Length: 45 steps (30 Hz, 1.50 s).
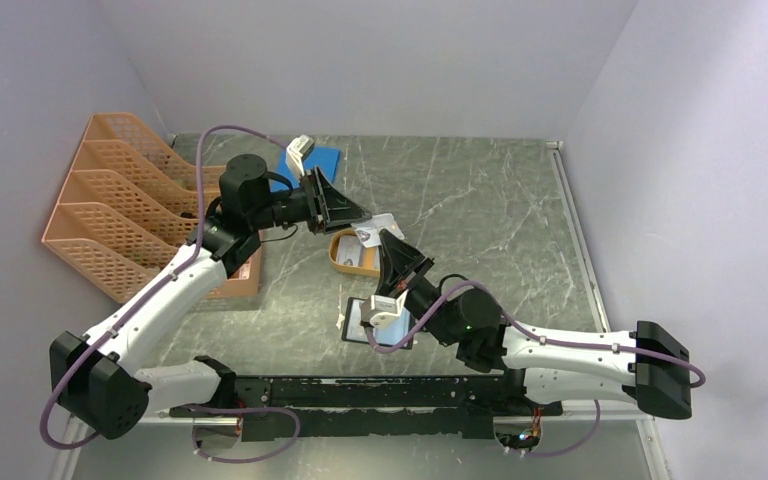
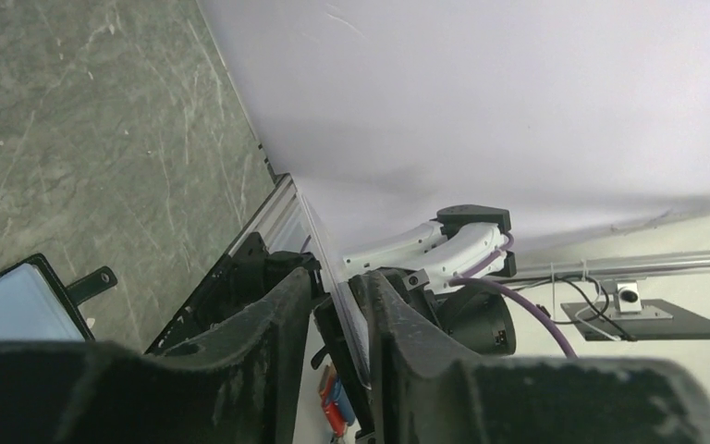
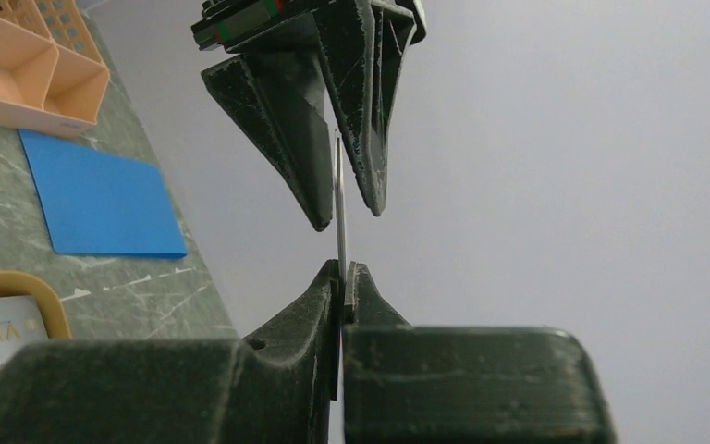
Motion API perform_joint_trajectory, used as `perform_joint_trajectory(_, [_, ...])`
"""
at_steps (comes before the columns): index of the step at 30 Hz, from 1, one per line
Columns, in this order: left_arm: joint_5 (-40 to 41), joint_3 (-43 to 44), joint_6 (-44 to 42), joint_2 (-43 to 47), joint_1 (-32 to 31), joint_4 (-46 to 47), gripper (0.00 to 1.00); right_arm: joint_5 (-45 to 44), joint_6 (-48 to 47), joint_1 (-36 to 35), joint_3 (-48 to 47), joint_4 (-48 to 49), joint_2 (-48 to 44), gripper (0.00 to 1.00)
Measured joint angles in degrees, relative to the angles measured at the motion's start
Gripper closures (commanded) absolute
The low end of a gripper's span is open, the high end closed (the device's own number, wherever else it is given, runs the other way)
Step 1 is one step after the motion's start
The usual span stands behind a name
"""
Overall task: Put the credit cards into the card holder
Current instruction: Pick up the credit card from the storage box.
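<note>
Credit card [image 3: 340,245] seemingly spans lengthwise, edge-on, between left hand [image 3: 346,218] and right hand [image 3: 343,273].

We see our right gripper [image 3: 344,277] pinching the bottom of a thin pale grey card [image 3: 339,236], seen edge-on. The black left gripper [image 3: 347,215] hangs above, its fingers a little apart on each side of the card's top.

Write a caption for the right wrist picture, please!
The right end effector pinches a thin credit card edge-on, its top inside the open left end effector.
</note>
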State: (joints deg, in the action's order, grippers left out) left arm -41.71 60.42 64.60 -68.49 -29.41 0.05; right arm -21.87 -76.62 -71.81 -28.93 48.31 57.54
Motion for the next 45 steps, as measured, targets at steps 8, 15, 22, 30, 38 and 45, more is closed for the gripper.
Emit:
perform_joint_trajectory(8, [-1.3, -1.4, 1.8, -0.8, -0.4, 4.3, 0.95, -0.7, -1.2, 0.0, -0.1, -0.5, 0.1, 0.66])
perform_joint_trajectory(15, [-1.1, -5.2, 3.4, 0.4, 0.0, 9.3, 0.95, 0.0, 8.0, -1.2, -4.2, -8.9, -0.3, 0.15])
perform_joint_trajectory(22, [2.1, -8.9, 3.8, 4.9, 5.9, 11.5, 0.95, 0.3, 31.4, -1.6, -7.6, -20.8, -5.1, 0.13])
perform_joint_trajectory(30, [4.6, -12.0, 3.3, 6.9, 8.1, 19.5, 0.95, 15.4, 77.6, 20.0, -4.2, -25.7, -11.9, 0.18])
perform_joint_trajectory(38, [4.6, -20.3, 7.4, 5.4, 8.3, 33.4, 0.95, 37.6, 125.2, 42.8, 4.3, -5.9, -4.1, 0.15])
perform_joint_trajectory(45, [7.0, -22.7, 5.2, 5.8, 8.2, 35.3, 0.95, 46.8, 143.8, 43.4, 3.3, 5.4, 6.6, 0.12])
